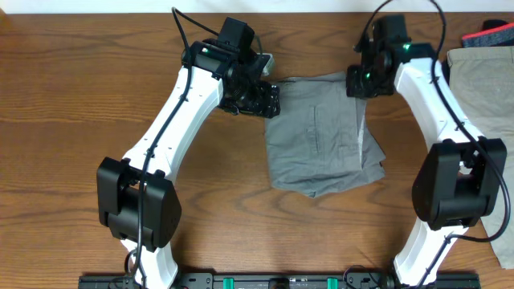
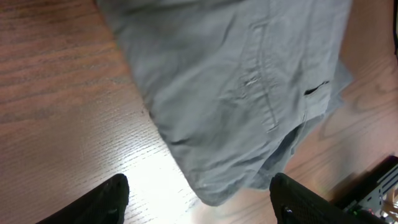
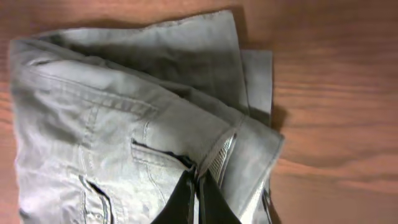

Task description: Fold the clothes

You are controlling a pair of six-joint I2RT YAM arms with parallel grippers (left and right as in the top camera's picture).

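The grey shorts (image 1: 321, 132) lie folded in the middle of the table, with a stitched pocket facing up. My left gripper (image 1: 261, 98) is near their far left corner. In the left wrist view the left gripper (image 2: 199, 208) is open, and the shorts (image 2: 236, 93) lie beyond its spread fingers. My right gripper (image 1: 359, 80) is at the far right corner. In the right wrist view the right gripper (image 3: 198, 186) is shut on a fold of the shorts (image 3: 124, 124) by the waistband.
A tan garment (image 1: 482, 80) lies flat at the right edge of the table, beside the right arm. A dark and red item (image 1: 490, 36) sits at the far right corner. Bare wooden table (image 1: 64, 96) shows to the left.
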